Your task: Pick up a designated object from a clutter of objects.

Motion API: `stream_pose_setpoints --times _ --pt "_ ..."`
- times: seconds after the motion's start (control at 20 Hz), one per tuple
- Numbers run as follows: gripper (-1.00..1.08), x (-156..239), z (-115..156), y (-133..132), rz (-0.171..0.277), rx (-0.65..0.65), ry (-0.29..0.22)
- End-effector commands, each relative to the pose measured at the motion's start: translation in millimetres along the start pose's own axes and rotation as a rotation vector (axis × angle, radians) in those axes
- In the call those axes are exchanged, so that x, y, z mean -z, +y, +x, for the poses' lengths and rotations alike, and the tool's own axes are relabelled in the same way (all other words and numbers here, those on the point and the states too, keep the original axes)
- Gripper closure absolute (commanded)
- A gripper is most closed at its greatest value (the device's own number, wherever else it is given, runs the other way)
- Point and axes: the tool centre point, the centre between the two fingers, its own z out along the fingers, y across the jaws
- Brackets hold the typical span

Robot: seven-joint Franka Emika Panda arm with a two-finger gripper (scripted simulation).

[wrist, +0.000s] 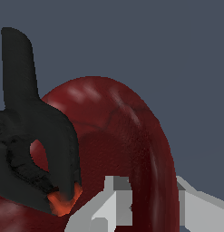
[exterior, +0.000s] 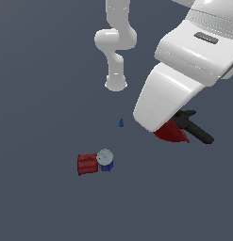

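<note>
The glossy dark red bowl [exterior: 170,133] lies at the exterior view's right, half hidden under the big white robot hand [exterior: 174,89]. Seen from the wrist, the bowl [wrist: 113,118] fills much of the lower picture. My gripper [wrist: 154,199] straddles its rim, one grey finger [wrist: 114,199] inside the bowl and the other [wrist: 199,208] outside, both pressed against the wall. The black clamp [exterior: 195,128] lies against the bowl; in the wrist view the clamp [wrist: 36,149] rests partly in the bowl, with an orange tip. My fingers are hidden in the exterior view.
A red ribbed cylinder [exterior: 87,164] lies on its side at lower centre of the exterior view, touching a blue can with a pale lid [exterior: 105,160]. A tiny blue object [exterior: 121,123] sits between the groups. The arm's base [exterior: 116,84] stands behind.
</note>
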Motion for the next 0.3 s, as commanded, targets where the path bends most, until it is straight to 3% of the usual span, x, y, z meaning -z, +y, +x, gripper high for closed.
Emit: stream_pose_setpoints --times 0.0,0.25 --pt "1.08 8.2 -0.8 3.4 -0.003 -0.001 0.003" --pt "1.08 11.8 -1.2 5.4 -0.003 -0.001 0.003"
